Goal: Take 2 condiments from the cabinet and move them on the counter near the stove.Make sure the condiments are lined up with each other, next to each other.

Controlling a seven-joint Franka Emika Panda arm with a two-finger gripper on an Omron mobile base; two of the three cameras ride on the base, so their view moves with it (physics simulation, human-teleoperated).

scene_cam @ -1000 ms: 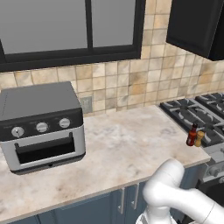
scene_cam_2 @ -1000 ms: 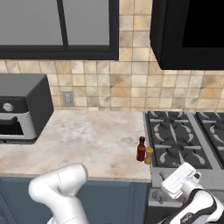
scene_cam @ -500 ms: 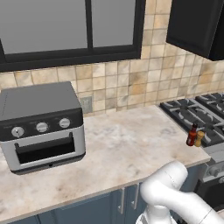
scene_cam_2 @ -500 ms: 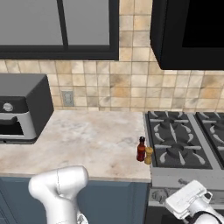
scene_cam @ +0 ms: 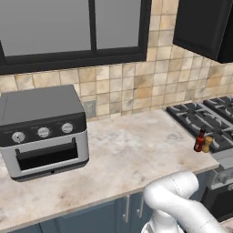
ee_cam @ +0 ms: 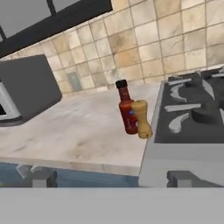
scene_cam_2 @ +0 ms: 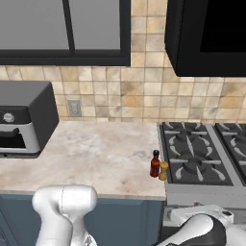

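Observation:
Two condiments stand upright side by side, touching, on the beige counter [scene_cam_2: 96,153] at its edge beside the stove [scene_cam_2: 202,158]: a slim red bottle [scene_cam_2: 154,164] [scene_cam: 199,140] [ee_cam: 127,109] and a shorter tan bottle [scene_cam_2: 163,170] [scene_cam: 207,144] [ee_cam: 141,118]. My gripper [ee_cam: 113,179] is open and holds nothing; it sits low in front of the counter edge, well back from the bottles, with its fingertips [ee_cam: 41,177] far apart. The dark cabinet [scene_cam_2: 206,33] [scene_cam: 205,27] hangs above the stove [scene_cam: 200,118] [ee_cam: 192,113].
A grey toaster oven [scene_cam: 41,127] [scene_cam_2: 24,120] [ee_cam: 26,87] stands at the counter's left end. A window and a tiled wall with an outlet [scene_cam_2: 73,107] lie behind. Blue-grey cupboard doors [scene_cam: 104,216] sit under the counter [scene_cam: 136,150].
In the right base view my hand has sunk lower toward the bottom right corner. The two bottles have not moved and the jaws stay open.

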